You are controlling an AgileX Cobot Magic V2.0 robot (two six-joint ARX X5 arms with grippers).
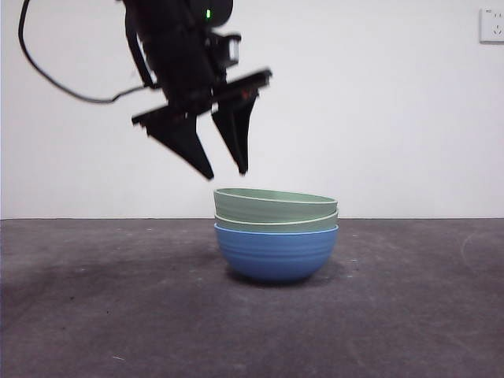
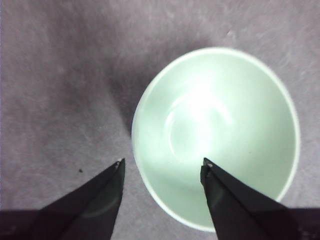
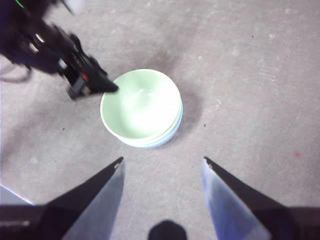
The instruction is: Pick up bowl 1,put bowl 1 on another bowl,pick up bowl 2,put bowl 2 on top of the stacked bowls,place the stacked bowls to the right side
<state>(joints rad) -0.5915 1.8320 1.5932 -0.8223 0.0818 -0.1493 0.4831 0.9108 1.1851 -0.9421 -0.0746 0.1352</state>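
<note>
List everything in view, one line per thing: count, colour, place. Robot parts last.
green bowls: two, pale green, nested inside the blue bowl, the upper one slightly tilted.
blue bowl: one, blue, ribbed, at the bottom of the stack at mid-table.
table: one, dark grey, under the stack.
wall socket: one, white, on the wall.
cable: one, black, hanging from the arm.
left gripper: one, black, open, empty, above the stack's rim.
right gripper: one, black, open, empty, high, away from the stack.
</note>
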